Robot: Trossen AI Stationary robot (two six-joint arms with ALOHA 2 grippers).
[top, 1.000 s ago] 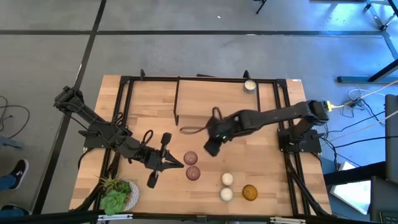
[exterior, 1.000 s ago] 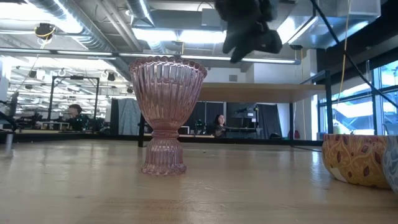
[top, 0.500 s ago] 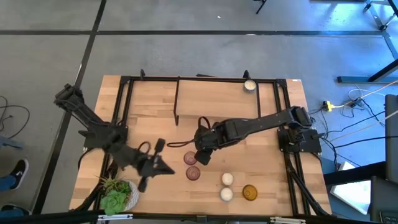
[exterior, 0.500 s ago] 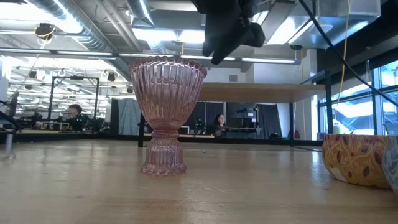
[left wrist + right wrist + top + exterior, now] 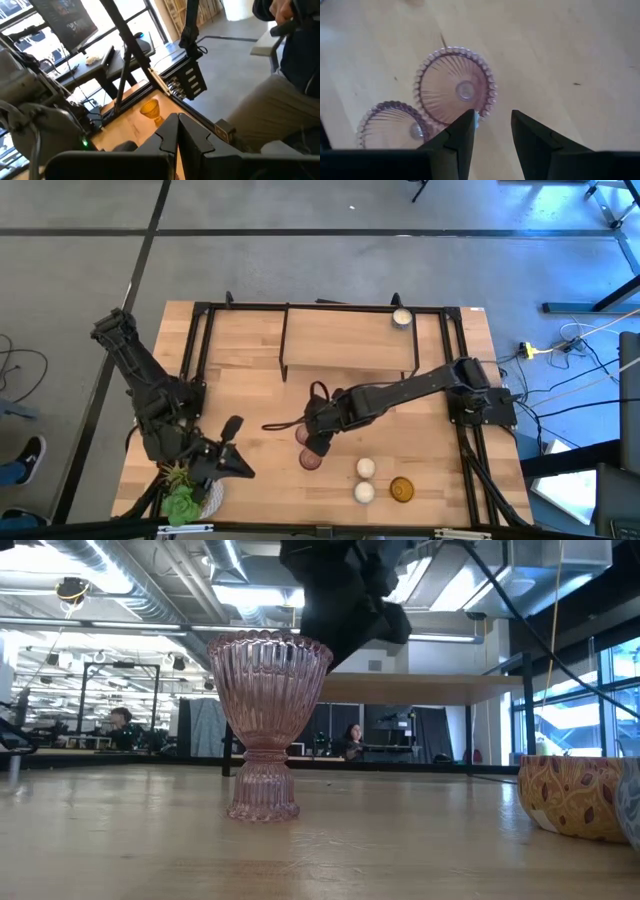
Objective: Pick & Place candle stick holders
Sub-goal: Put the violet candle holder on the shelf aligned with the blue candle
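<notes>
Two pinkish-purple candle stick holders stand on their feet mid-table: one [image 5: 301, 434] [image 5: 455, 92] [image 5: 268, 725] and a second [image 5: 312, 461] [image 5: 390, 131] nearer the front edge. Two whitish ones [image 5: 366, 468] [image 5: 364, 492] and an amber one [image 5: 401, 490] [image 5: 151, 109] stand to their right; another whitish one [image 5: 402, 318] is at the far edge. My right gripper [image 5: 318, 444] [image 5: 492, 134] hovers open, pointing steeply down, just over the first pink holder's rim on its right side. My left gripper [image 5: 240, 467] [image 5: 177, 131] is shut and empty, near the plant.
A leafy plant in a white pot [image 5: 188, 496] stands at the near left corner, right beside my left gripper. A black metal frame [image 5: 285, 340] runs round the table and across its far part. A seated person [image 5: 295, 75] shows beyond the table.
My right gripper has gone toward the table's left and near edges and down, ending over the pink holder. My left gripper has swung toward the near left corner, up to the plant. The holders have kept still.
</notes>
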